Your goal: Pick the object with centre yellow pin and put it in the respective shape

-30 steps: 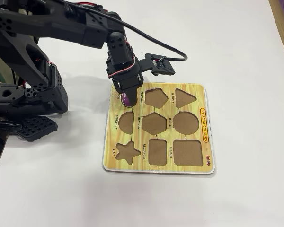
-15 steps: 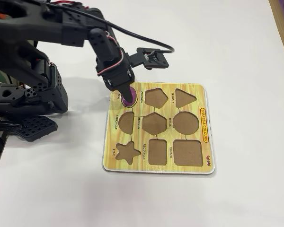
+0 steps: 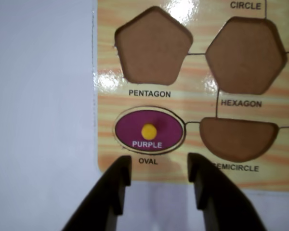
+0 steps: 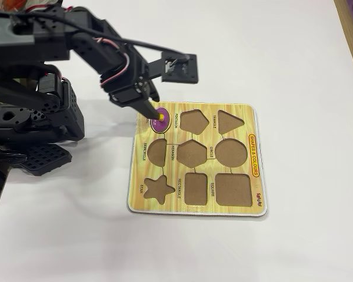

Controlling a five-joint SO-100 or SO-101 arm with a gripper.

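White tabletop (image 4: 294, 64) w/ puzzle board (image 4: 256, 167); purple oval (image 3: 149, 130) sits just ahead of gripper (image 3: 159, 173), jaws wide, empty, straddling its pin (image 3: 149, 131); long axis runs across fingers.

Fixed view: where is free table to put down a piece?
Bare table lies right of and behind the shape board, and in front of it. The left side is crowded: the arm base, with the end effector over the purple oval.
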